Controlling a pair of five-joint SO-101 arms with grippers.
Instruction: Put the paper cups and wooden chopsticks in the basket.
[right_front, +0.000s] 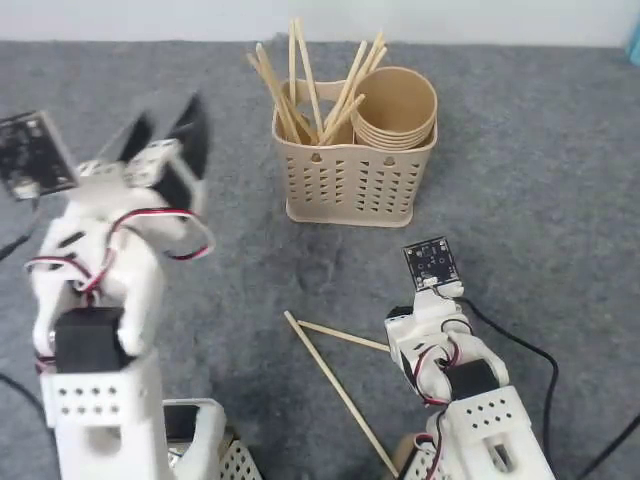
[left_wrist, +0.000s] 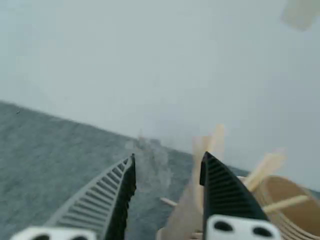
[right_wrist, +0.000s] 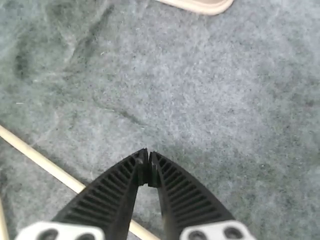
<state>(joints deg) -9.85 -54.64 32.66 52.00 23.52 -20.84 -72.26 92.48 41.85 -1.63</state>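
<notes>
A beige slotted basket (right_front: 350, 180) stands at the back of the grey carpet, holding a stack of paper cups (right_front: 397, 108) and several wooden chopsticks (right_front: 310, 90). Two more chopsticks lie on the carpet in front: a long one (right_front: 340, 390) and a shorter one (right_front: 345, 335) that meets it near its far end. My left gripper (right_front: 166, 122) hangs open and empty, raised to the left of the basket; in its wrist view the cups are to the right of its fingers (left_wrist: 222, 192). My right gripper (right_wrist: 148, 161) is shut on nothing, pointing down at the carpet just beside a chopstick (right_wrist: 45, 162).
Grey carpet covers the whole table. The basket's base (right_wrist: 200, 5) lies beyond the right gripper. A pale wall (left_wrist: 150, 60) rises behind the table. The right arm's body (right_front: 445, 360) stands just right of the loose chopsticks, with a black cable (right_front: 540, 360) trailing from it.
</notes>
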